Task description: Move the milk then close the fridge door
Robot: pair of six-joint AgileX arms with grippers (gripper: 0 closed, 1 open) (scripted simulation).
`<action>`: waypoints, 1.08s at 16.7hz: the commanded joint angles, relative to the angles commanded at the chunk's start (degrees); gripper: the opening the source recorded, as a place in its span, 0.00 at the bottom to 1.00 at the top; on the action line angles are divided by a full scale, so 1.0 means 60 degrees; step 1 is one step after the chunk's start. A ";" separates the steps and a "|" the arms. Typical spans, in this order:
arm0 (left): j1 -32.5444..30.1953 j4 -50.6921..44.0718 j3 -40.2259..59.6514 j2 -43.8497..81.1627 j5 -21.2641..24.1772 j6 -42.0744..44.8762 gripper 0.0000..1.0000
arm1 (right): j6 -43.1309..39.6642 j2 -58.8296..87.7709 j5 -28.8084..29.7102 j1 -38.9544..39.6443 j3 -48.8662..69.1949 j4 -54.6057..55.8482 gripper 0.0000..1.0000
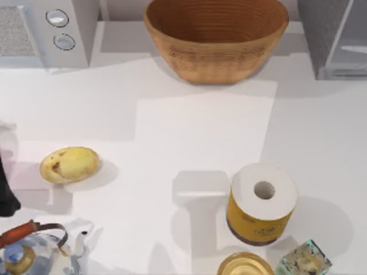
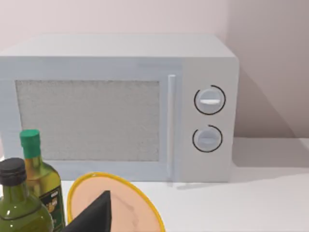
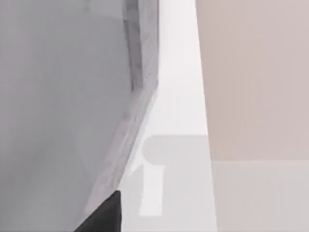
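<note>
the fridge door (image 1: 351, 43) is cut off at the upper right corner of the top view, a pale glossy panel beside the grey speckled fridge body (image 1: 321, 28); whether it stands open or closed is hard to make out from here. in the right wrist view the same pale panel (image 3: 58, 96) takes up the left side, with a speckled grey edge (image 3: 142, 53) running down it and a strip of white table (image 3: 178, 96) beside a pinkish wall (image 3: 256, 72). a dark fingertip of the right gripper (image 3: 104, 215) pokes in at the lower edge; i cannot tell how its fingers stand. i cannot make out the milk in any view

the left arm (image 1: 7, 195) is a dark shape clipped by the left edge of the top view. in the left wrist view one dark finger of the left gripper (image 2: 94, 215) shows at the bottom, over an orange plate with a yellow rim (image 2: 140, 208); its finger spacing cannot be told. behind it stands the microwave (image 2: 120, 106) with two round knobs, and two green bottles (image 2: 29, 193) at the lower left

on the table (image 1: 195, 132) a wicker basket (image 1: 216, 37) sits at top centre, a potato (image 1: 69, 164) at left, a teapot (image 1: 31, 252) cut off at lower left, a paper roll (image 1: 262, 203) at lower right with a yellow lid (image 1: 245, 264) and a glassy block (image 1: 304, 262) clipped by the bottom edge. the middle of the table lies open between basket and roll
</note>
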 joint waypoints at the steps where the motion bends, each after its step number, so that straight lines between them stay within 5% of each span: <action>1: 0.0000 0.0000 0.0000 0.0000 0.0000 0.0000 1.00 | 0.0263 -0.0074 0.0292 0.0389 -0.0139 0.0119 1.00; 18: 0.0000 0.0000 0.0000 0.0000 0.0000 0.0000 1.00 | 0.4585 -0.1478 0.5260 0.6685 -0.2120 0.2350 1.00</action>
